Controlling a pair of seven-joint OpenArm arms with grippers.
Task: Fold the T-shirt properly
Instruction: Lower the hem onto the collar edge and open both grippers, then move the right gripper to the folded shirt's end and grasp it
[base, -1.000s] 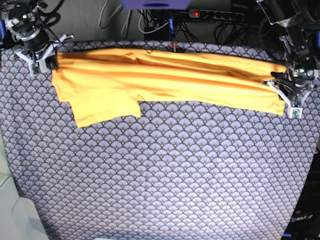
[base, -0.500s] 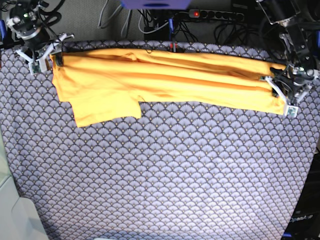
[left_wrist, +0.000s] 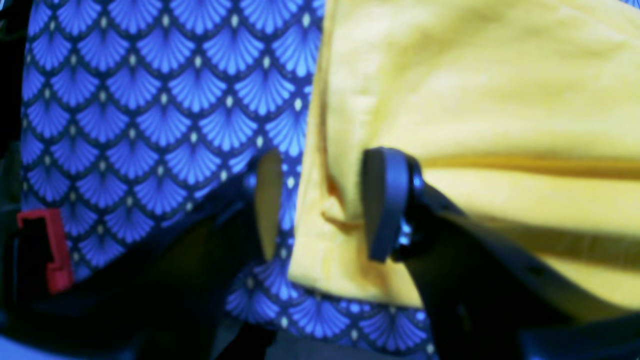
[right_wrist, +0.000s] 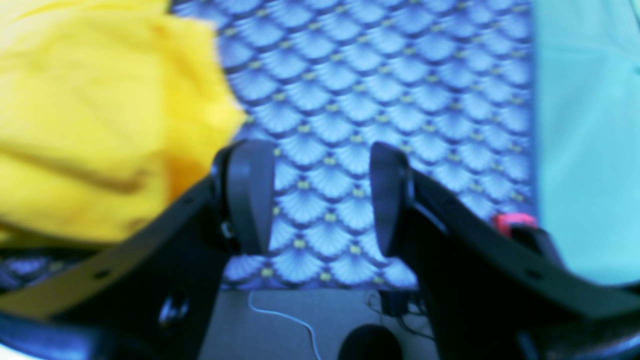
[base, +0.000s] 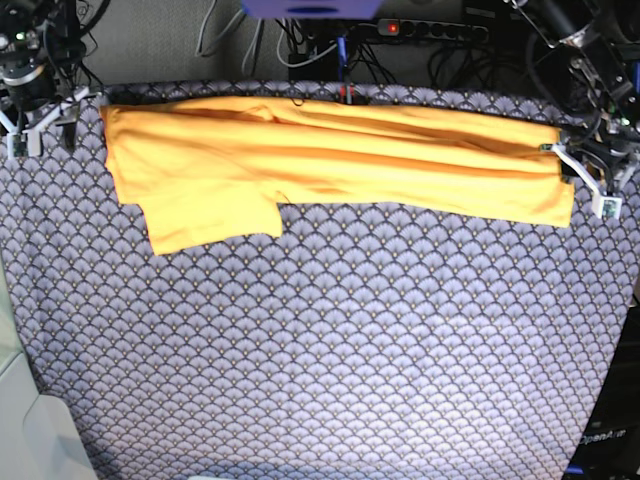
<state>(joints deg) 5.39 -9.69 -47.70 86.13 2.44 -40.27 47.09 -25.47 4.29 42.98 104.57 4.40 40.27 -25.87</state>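
The table is being covered by a blue-grey scale-patterned cloth (base: 330, 340). Behind its far edge, a black power strip (base: 430, 30) with a red lit switch is being shown among tangled cables (base: 300, 45). A pale surface (base: 15, 420) is being glimpsed at the lower left corner.

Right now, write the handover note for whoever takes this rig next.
Left gripper: open; the T-shirt hem edge lies between the jaws, unclamped.
Right gripper: open, empty, over bare table cloth just off the shirt's other end.
T-shirt: lies as a long band across the far edge of the table, one sleeve sticking out toward the near side.
Done: lengthwise fold laid down and released.
Left: tuck the sleeve, fold the band across into a compact stack.
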